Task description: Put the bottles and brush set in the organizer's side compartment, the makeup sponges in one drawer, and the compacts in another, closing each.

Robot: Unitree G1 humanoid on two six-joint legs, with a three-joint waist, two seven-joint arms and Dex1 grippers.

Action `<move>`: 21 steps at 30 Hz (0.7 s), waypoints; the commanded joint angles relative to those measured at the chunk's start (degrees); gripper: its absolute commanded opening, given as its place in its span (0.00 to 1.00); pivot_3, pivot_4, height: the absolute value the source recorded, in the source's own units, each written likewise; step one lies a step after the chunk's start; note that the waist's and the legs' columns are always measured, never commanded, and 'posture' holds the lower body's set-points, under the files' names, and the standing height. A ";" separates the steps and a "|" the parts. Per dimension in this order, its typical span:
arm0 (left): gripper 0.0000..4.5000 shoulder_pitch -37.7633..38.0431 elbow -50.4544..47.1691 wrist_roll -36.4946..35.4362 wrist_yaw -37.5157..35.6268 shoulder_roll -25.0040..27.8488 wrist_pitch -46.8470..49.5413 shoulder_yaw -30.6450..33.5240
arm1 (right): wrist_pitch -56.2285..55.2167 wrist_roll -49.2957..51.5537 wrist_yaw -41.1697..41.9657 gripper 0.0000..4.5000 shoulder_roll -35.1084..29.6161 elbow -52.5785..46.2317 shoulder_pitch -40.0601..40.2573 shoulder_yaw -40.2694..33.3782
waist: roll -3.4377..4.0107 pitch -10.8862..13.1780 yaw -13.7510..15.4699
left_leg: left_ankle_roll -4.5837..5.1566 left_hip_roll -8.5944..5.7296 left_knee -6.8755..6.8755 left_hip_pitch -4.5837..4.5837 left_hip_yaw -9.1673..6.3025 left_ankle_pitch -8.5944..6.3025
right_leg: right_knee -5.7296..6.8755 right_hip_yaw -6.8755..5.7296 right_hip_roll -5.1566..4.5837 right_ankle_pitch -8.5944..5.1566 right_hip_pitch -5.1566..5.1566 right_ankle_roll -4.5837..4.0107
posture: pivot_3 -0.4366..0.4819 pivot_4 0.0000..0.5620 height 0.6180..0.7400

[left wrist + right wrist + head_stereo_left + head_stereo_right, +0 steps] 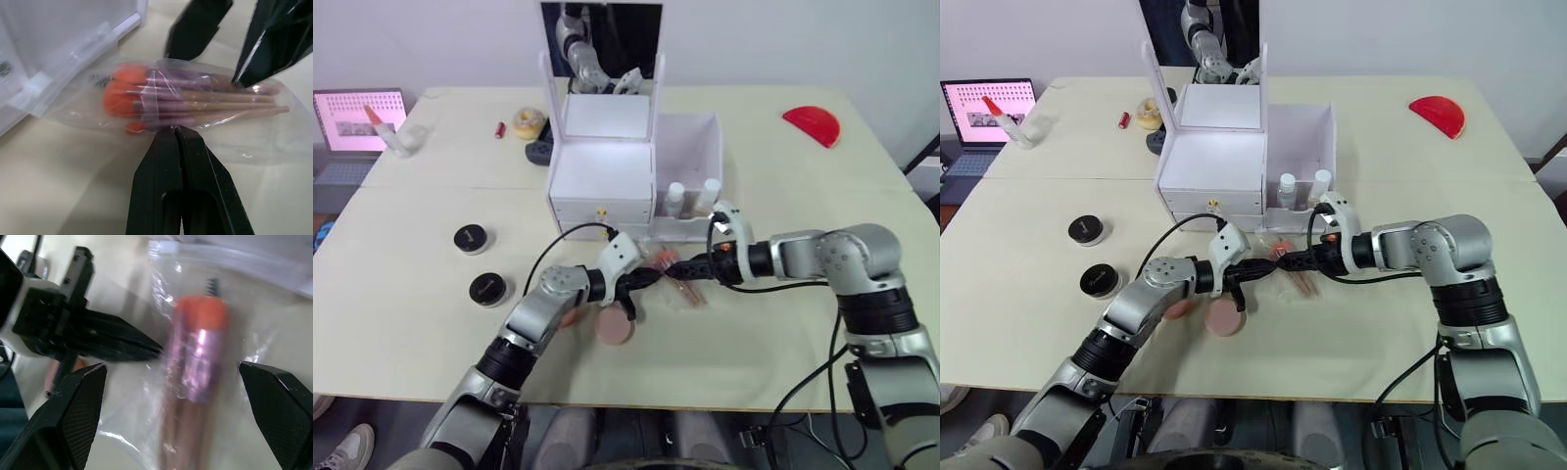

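Looking down from the left eye view, both arms converge just in front of the organizer [602, 176], which stands toward the far middle of the worktop [754, 333]; the two bottles [693, 196] already stand in the side compartment [690, 147], so the brush set [680, 279], lying flat below the drawer fronts, is the last item for that bin. The right eye view shows the left end effector [1268, 266] and right end effector [1285, 260] meeting over the pouch, while a makeup sponge [1226, 318] lies toward the near edge and two compacts [1087, 230] wait nearer the left edge. From the left wrist view, the left fingers are clenched together, tips touching the pouch's edge, probably pinning it so it cannot slide. From the right wrist view, the right fingers are spread wide, straddling the pouch without holding it, apparently lined up to pinch it.
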 commanded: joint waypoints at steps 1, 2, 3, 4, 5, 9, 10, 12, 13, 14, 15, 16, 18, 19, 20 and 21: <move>0.01 -0.46 -0.56 1.10 -0.62 -0.40 -1.31 -0.32 | -0.52 -1.71 1.70 1.00 1.28 0.89 -0.53 1.65 | -0.01 -0.01 -0.04 | 0.00 0.00 0.01 0.00 0.00 0.00 | 0.00 0.00 0.00 0.00 0.00 0.00 | 0.48 0.27 1.00; 0.01 -0.46 -0.54 1.25 -0.85 -0.42 -1.43 -0.37 | -0.62 -2.12 2.01 0.95 1.59 1.22 -0.74 1.70 | -0.01 -0.02 -0.07 | -0.01 0.00 0.01 0.02 -0.01 0.00 | 0.01 0.00 0.00 0.00 0.01 0.00 | 0.48 0.27 1.00; 0.00 -0.46 -0.53 1.40 -0.99 -0.48 -1.49 -0.39 | -0.68 -2.45 2.34 0.89 1.75 1.51 -0.97 1.67 | -0.01 -0.02 -0.07 | -0.01 0.00 0.01 0.03 0.00 0.00 | 0.02 0.00 0.00 0.00 0.02 0.00 | 0.48 0.27 1.00; 0.00 -0.43 -0.58 1.53 -1.17 -0.44 -1.52 -0.42 | -0.61 -2.64 2.72 0.81 1.82 2.01 -1.32 1.36 | -0.01 -0.02 -0.07 | -0.01 0.00 0.02 0.03 0.00 0.00 | 0.03 0.00 0.00 0.00 0.02 0.00 | 0.48 0.27 1.00; 0.00 -0.40 -0.64 1.65 -1.36 -0.37 -1.55 -0.44 | -0.55 -2.92 3.13 0.67 1.83 2.44 -1.61 1.10 | -0.01 -0.02 -0.06 | -0.01 0.00 0.02 0.03 0.00 0.01 | 0.04 0.00 0.00 0.00 0.01 0.01 | 0.48 0.27 1.00; 0.00 -0.32 -0.52 2.24 -1.82 -0.10 -2.00 -0.29 | -0.56 -3.90 4.75 0.26 1.11 3.20 -1.98 0.86 | -0.01 -0.02 -0.03 | -0.02 -0.01 0.01 0.01 -0.01 0.01 | 0.03 0.00 0.00 0.00 0.00 0.01 | 0.48 0.27 1.00; 0.00 -0.33 -0.46 2.38 -2.00 -0.08 -2.09 -0.29 | -0.52 -4.11 5.07 0.16 0.98 3.30 -2.03 0.78 | -0.01 -0.02 -0.03 | -0.01 -0.01 0.01 0.01 -0.01 0.01 | 0.03 0.00 0.00 0.00 0.00 0.01 | 0.48 0.27 1.00; 0.00 -0.29 -0.46 2.62 -2.26 -0.08 -2.18 -0.27 | -0.39 -4.44 5.66 0.01 0.74 3.25 -1.97 0.60 | 0.00 -0.02 -0.03 | -0.02 -0.01 0.02 0.02 -0.01 0.01 | 0.04 0.00 0.00 0.00 0.00 0.01 | 0.48 0.27 1.00; 0.00 -0.25 -0.48 2.70 -2.33 -0.10 -2.19 -0.25 | -0.29 -4.55 5.89 0.01 0.65 3.10 -1.89 0.50 | 0.00 -0.02 -0.02 | -0.03 -0.01 0.02 0.02 -0.01 0.02 | 0.04 0.00 0.00 0.01 0.00 0.01 | 0.48 0.27 1.00; 0.00 -0.20 -0.55 2.76 -2.40 -0.11 -2.21 -0.23 | -0.19 -4.64 6.07 0.01 0.61 2.94 -1.80 0.39 | 0.00 -0.02 -0.02 | -0.03 -0.01 0.02 0.02 -0.02 0.02 | 0.05 0.00 0.00 0.01 0.00 0.01 | 0.48 0.27 1.00; 0.00 -0.11 -0.72 2.76 -2.54 -0.10 -2.25 -0.22 | -0.10 -4.77 6.13 0.01 0.62 2.71 -1.67 0.21 | 0.00 -0.02 -0.02 | -0.03 -0.01 0.02 0.02 -0.02 0.02 | 0.05 0.00 0.00 0.01 0.00 0.01 | 0.48 0.27 1.00; 0.00 -0.09 -0.78 2.68 -2.64 -0.16 -2.28 -0.14 | -0.07 -4.90 6.20 0.01 0.65 2.58 -1.61 0.06 | 0.00 -0.02 -0.02 | -0.03 -0.01 0.02 0.02 -0.02 0.01 | 0.05 0.00 0.00 0.01 0.00 0.01 | 0.48 0.27 1.00; 0.00 0.17 -2.24 1.12 -3.60 0.00 -1.57 0.74 | 0.27 -4.76 6.04 0.01 0.65 1.76 -1.33 -0.74 | 0.00 -0.02 -0.02 | -0.03 -0.01 0.02 0.01 -0.01 0.02 | 0.05 0.00 0.00 0.01 0.00 0.01 | 0.48 0.27 1.00; 0.00 0.36 -3.54 -0.28 -4.61 0.32 -1.03 1.46 | 0.52 -4.57 5.89 0.01 0.51 1.11 -1.16 -1.27 | 0.00 -0.02 -0.02 | -0.03 -0.01 0.02 0.01 -0.02 0.02 | 0.05 0.00 0.00 0.01 0.00 0.01 | 0.48 0.27 1.00; 0.00 0.65 -5.57 -2.18 -6.19 1.09 -0.63 2.54 | 1.07 -4.08 5.71 0.01 0.27 0.03 -0.98 -2.24 | 0.00 -0.02 -0.02 | -0.03 -0.01 0.02 0.01 -0.02 0.02 | 0.05 0.00 0.00 0.01 -0.01 0.01 | 0.48 0.27 1.00; 0.06 0.90 -7.29 -3.89 -7.46 1.85 0.14 3.53 | 1.65 -3.62 5.61 0.00 0.04 -1.02 -0.82 -3.07 | 0.00 -0.02 -0.02 | -0.03 -0.01 0.01 -0.01 -0.02 0.02 | 0.05 0.00 0.00 0.01 -0.03 0.01 | 0.48 0.27 1.00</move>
